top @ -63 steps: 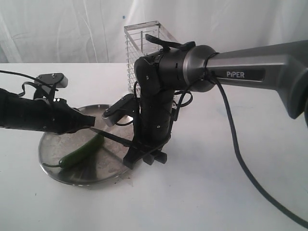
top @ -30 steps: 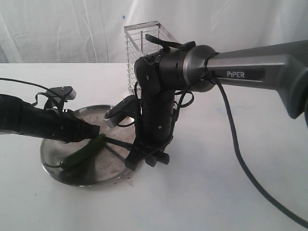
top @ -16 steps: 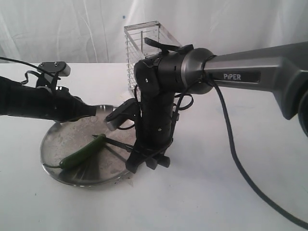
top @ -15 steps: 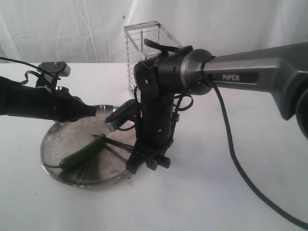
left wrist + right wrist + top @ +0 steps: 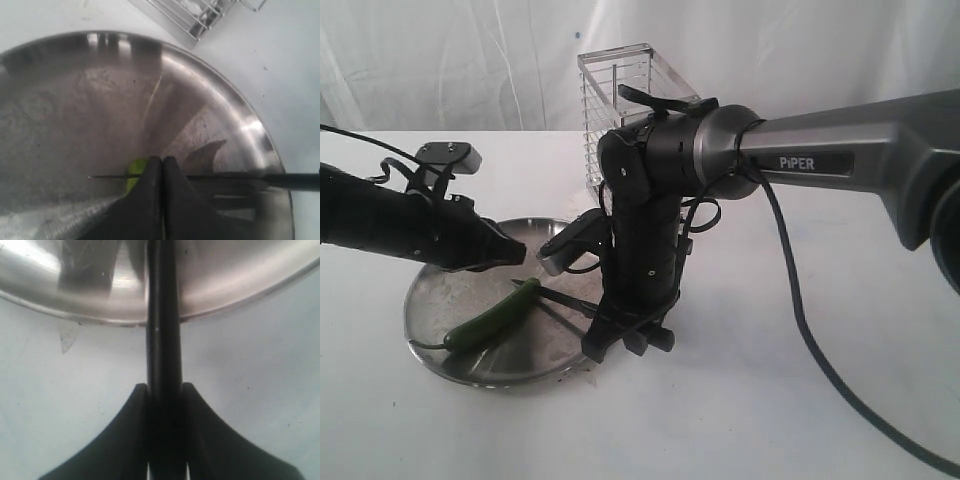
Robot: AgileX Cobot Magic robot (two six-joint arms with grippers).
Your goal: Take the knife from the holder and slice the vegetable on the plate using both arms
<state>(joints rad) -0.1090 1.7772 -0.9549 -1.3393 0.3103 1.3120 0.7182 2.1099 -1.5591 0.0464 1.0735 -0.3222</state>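
The green vegetable (image 5: 488, 319) lies slanted on the steel plate (image 5: 432, 352). My right gripper (image 5: 621, 336) stands by the plate's right rim, pointing down and shut on the handle of the black knife (image 5: 566, 298). The blade reaches left over the plate and crosses the vegetable's upper end. In the right wrist view the knife (image 5: 162, 315) runs out from the right gripper (image 5: 164, 390) over the plate (image 5: 225, 270). My left gripper (image 5: 516, 256) is shut and empty, just above that end. In the left wrist view the left gripper (image 5: 162, 160) covers the knife (image 5: 280, 180) and part of the vegetable (image 5: 133, 176).
The wire holder (image 5: 620, 75) stands behind the right arm, beyond the plate's far rim, and its base shows in the left wrist view as the holder (image 5: 200, 15). A black cable (image 5: 810, 340) trails from the right arm across the white table. A scrap (image 5: 67, 335) lies by the plate's rim.
The left gripper lifted off the vegetable and drew back, then came down again toward the vegetable's upper end. The right arm with the knife shifted slightly. The vegetable hardly moved.
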